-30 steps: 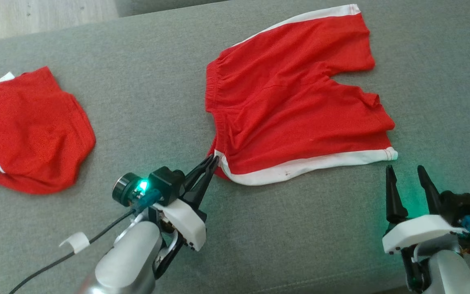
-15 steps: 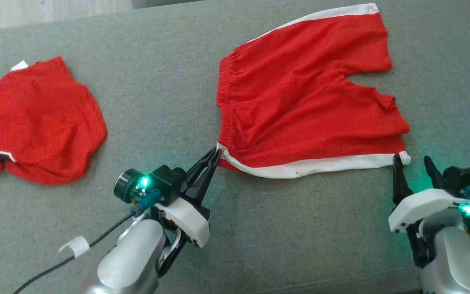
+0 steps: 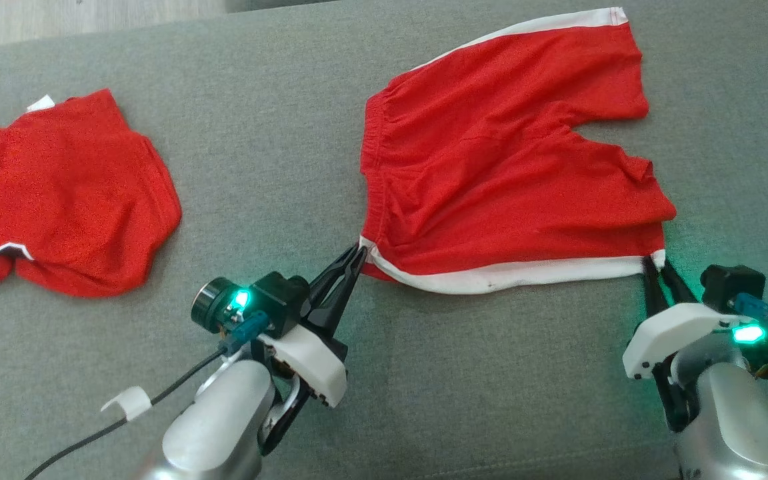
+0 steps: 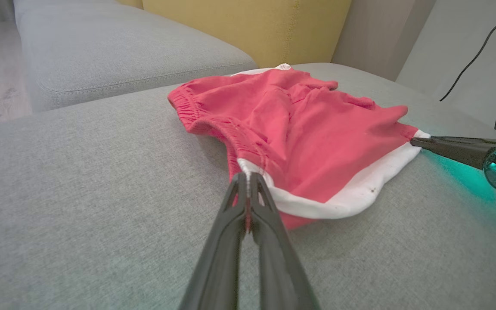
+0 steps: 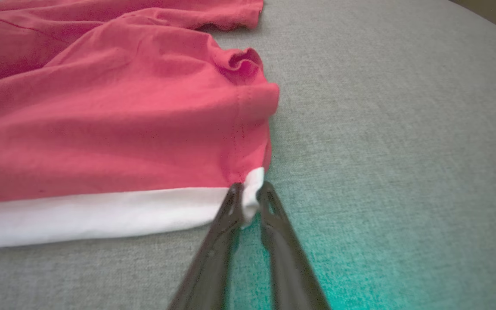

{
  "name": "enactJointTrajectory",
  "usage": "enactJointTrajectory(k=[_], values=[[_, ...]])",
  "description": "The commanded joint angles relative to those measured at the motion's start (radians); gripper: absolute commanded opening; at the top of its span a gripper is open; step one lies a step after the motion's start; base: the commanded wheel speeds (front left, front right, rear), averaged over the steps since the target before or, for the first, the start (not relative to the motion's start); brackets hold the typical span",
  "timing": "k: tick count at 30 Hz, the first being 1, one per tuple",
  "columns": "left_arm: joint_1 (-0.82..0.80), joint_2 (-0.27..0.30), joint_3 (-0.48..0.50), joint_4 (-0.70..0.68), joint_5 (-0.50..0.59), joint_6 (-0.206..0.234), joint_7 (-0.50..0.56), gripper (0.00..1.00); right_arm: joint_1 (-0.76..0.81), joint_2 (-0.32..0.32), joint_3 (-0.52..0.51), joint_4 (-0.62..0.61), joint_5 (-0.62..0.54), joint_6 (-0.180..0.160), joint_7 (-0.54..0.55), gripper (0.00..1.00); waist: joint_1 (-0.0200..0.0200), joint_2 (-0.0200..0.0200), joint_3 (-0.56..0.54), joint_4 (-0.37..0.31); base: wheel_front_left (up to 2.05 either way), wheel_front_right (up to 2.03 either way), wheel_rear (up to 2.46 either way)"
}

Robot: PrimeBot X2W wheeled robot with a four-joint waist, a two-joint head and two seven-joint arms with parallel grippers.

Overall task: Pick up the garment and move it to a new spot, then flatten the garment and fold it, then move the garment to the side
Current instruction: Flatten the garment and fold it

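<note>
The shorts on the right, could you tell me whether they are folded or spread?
Spread, though wrinkled: the shorts show waistband and both legs on the sofa.

Left gripper [image 3: 356, 252] is held low, fingers [image 4: 222, 249] pressed together on a garment [image 3: 504, 167] corner; its forearm [image 3: 217, 427] is angled up and rightward in the head view. Right gripper [image 3: 655, 263] is pointed ahead and down, fingers set narrow and pinched on the hem corner.

Soft, even diffuse light across the grey cushion [image 3: 491, 387], faint shadow under the garment [image 3: 491, 167] hem, green lamp [image 3: 749, 333] glow pooling toward the cushion's near right corner, dark fingers [image 4: 220, 258] blurred close to lens, right wrist view slightly soft
</note>
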Motion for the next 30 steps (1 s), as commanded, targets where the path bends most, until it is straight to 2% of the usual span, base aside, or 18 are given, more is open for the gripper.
enactJointTrajectory(k=[1, 8, 16, 22, 30], values=[[-0.047, 0.014, 0.033, -0.031, -0.005, 0.006, -0.004, 0.0, -0.015, -0.006, 0.026, -0.014, -0.003, 0.007, 0.003, 0.0, 0.0, 0.0, -0.004, -0.002, 0.0, 0.0, 0.0], [-0.043, 0.022, 0.042, -0.029, -0.019, 0.016, -0.012, 0.0, -0.01, -0.006, 0.03, -0.06, 0.026, 0.007, -0.023, 0.0, 0.0, 0.0, -0.035, -0.012, 0.0, 0.0, 0.0], [-0.096, 0.026, 0.069, -0.038, -0.042, 0.015, -0.016, 0.0, -0.017, -0.014, 0.065, -0.205, 0.192, 0.007, -0.009, 0.0, 0.0, 0.0, -0.099, -0.017, 0.0, 0.0, 0.0], [-0.219, 0.025, 0.106, -0.051, -0.082, -0.003, 0.007, 0.0, -0.085, -0.074, 0.12, -0.352, 0.341, 0.007, 0.049, 0.0, 0.0, 0.0, -0.152, -0.016, 0.0, 0.0, 0.0], [-0.397, 0.037, 0.148, -0.057, -0.093, -0.006, 0.042, 0.0, -0.228, -0.148, 0.161, -0.469, 0.413, 0.007, 0.103, 0.0, 0.0, 0.0, -0.221, -0.016, 0.0, 0.0, 0.0]])
